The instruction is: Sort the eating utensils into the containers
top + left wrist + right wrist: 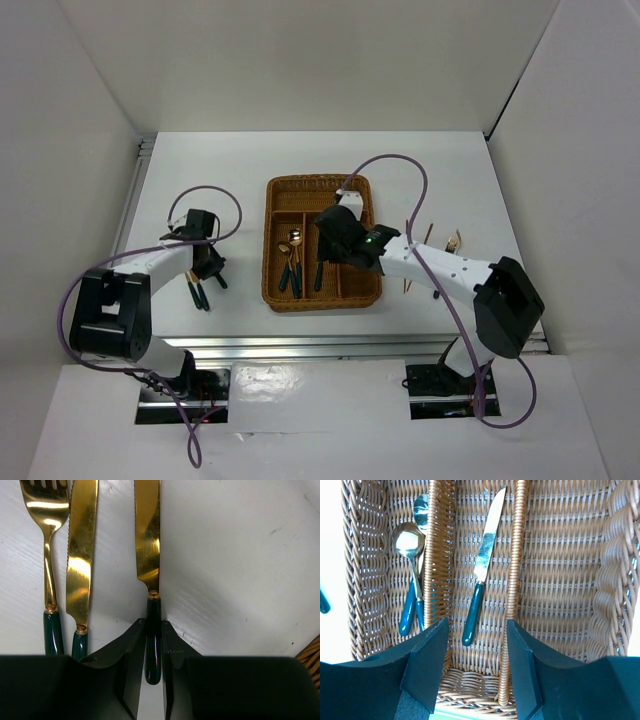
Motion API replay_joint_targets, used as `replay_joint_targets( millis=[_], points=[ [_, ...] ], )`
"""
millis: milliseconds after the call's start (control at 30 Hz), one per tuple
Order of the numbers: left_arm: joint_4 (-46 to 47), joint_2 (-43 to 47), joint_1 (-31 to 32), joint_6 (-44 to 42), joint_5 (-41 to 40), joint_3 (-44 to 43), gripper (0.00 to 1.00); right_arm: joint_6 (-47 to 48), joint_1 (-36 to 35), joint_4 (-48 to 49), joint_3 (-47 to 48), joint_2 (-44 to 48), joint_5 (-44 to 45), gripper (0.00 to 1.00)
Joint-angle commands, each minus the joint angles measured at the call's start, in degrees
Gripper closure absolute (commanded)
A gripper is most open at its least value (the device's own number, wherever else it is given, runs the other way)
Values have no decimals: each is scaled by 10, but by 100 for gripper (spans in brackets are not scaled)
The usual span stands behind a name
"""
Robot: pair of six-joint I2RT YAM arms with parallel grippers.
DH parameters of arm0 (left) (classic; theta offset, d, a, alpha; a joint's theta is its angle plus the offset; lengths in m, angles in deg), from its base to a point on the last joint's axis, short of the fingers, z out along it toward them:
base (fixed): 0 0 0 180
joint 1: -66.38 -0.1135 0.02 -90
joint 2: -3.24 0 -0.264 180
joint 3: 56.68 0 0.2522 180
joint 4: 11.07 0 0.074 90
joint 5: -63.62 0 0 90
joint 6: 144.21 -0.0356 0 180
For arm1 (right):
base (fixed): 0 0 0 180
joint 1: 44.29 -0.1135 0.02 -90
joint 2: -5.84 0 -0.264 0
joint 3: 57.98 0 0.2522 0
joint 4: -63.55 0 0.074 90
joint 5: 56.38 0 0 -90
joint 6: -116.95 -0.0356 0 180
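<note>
- Where the left fingers (131, 652) clamp the handle of a knife (148, 545), a second knife (80, 555) and a fork (47, 545) lie at its 9 o'clock on the worktop (240, 555).
- Right fingers (427, 665), apart, hang above the tray (615, 580): third knife (482, 565) in the middle slot, two spoons (409, 545) at its 9 o'clock.
</note>
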Motion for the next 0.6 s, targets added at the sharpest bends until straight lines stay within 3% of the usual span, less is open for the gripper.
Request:
replay_joint_targets(
  millis=[0,367,567],
  points=[
    [-56,0,15,-8,10,-4,74,-7,4,-8,-10,32,24,42],
    [-182,115,126,10,-59,-107,74,-12,102,-8,-58,89,3,41],
    [-209,147,213,15,-70,-179,67,-6,164,-8,-98,140,3,39]
  ],
)
